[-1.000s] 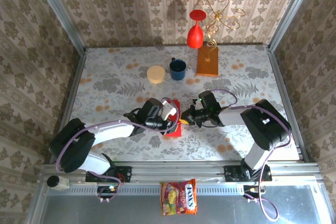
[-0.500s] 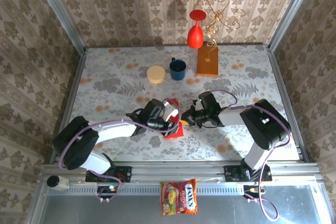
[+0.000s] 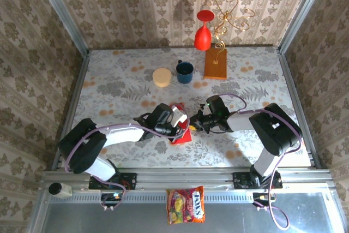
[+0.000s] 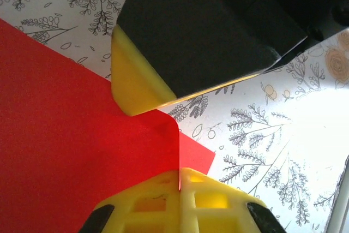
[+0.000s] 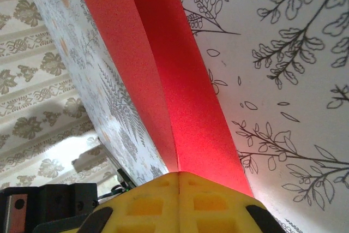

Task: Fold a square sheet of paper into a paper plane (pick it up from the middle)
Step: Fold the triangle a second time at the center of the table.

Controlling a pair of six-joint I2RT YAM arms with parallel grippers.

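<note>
**Operator:** Where is the sheet?

**Spotter:** It sits on the floral table (image 3: 114, 88), near the front middle, straight ahead of you. The square sheet of paper (image 3: 180, 137) is part flat and part lifted. In the right wrist view, two red flaps rise off the tabletop and meet in a ridge.

**Operator:** And my grippers?

**Spotter:** Your left gripper (image 4: 179, 174) has its yellow fingers pressed together on a raised fold of the red paper. The fold's edge runs straight into the seam between them. Your right gripper (image 5: 179, 177) reads the same way, fingers together with the ridge of the sheet pinched in the seam. The two grippers are just beside each other, and one of your right fingers looms large in the left wrist view.

**Operator:** How will the paper behave?

**Spotter:** I judge it very light, thin and limp. It gives you almost no resistance, so you get little warning before it buckles. Its face looks smooth, so it may slide out of a loose pinch. With two grips this close, pulling them apart could tear it or leave a stray crease.

**Operator:** Where do I hold it?

**Spotter:** Hold it on the ridge itself, towards the middle of the sheet, where the doubled paper is stiffest. Leave alone the loose corner (image 4: 203, 159) lying flat by your left fingers, because it would only curl.
</note>
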